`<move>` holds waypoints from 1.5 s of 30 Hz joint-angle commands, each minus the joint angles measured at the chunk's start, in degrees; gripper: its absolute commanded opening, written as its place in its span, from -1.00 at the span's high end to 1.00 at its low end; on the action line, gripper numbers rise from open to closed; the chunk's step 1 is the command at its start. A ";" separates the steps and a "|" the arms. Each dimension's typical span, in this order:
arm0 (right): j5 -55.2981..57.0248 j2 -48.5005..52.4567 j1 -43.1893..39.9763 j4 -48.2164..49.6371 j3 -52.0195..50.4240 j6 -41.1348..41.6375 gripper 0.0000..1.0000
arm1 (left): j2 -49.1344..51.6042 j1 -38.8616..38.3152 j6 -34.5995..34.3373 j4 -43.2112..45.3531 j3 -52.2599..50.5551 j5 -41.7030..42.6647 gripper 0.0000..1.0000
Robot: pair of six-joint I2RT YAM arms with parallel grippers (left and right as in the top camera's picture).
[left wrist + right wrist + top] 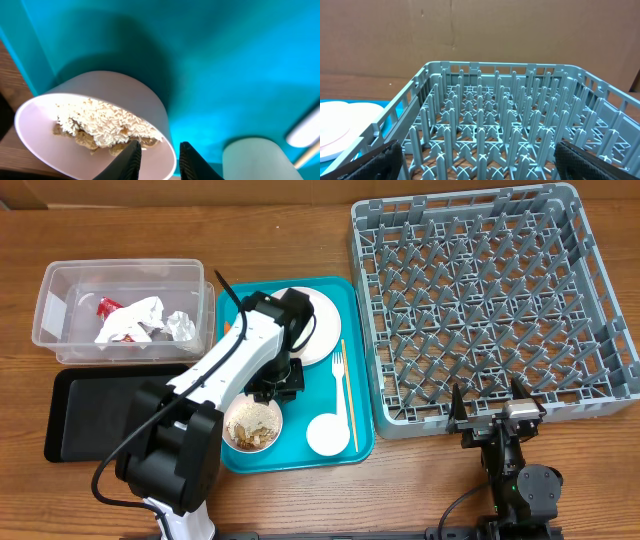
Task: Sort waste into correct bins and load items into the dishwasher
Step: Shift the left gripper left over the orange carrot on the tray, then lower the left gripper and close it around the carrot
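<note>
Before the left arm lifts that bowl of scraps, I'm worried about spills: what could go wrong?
1. The left gripper straddles only one edge of the bowl. A one-sided pinch might slip or tip, spilling the rice and nut scraps onto the teal tray.
2. The small cup stands close beside the bowl and could be knocked as the bowl lifts away.

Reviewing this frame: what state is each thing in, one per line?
Left gripper: jaws astride the bowl's rim, grip unclear.
Right gripper: open, holding nothing.
Bowl: on teal tray, holds food scraps.
Clear tub: holds napkins and red wrapper.
Black tray: no waste visible.
Dish rack: no dishes loaded.
Plate: on teal tray.
</note>
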 commanded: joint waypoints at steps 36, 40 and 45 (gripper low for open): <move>-0.07 -0.50 -0.15 0.35 -0.61 -0.02 -1.00 | -1.51 9.60 6.64 3.96 8.92 -10.71 0.19; -0.07 -0.50 -0.15 0.35 -0.61 -0.02 -1.00 | -1.49 9.60 6.64 4.09 8.92 -12.22 0.21; -0.07 -0.50 -0.15 0.35 -0.61 -0.02 -1.00 | -1.49 9.62 6.67 4.13 8.92 -13.73 0.22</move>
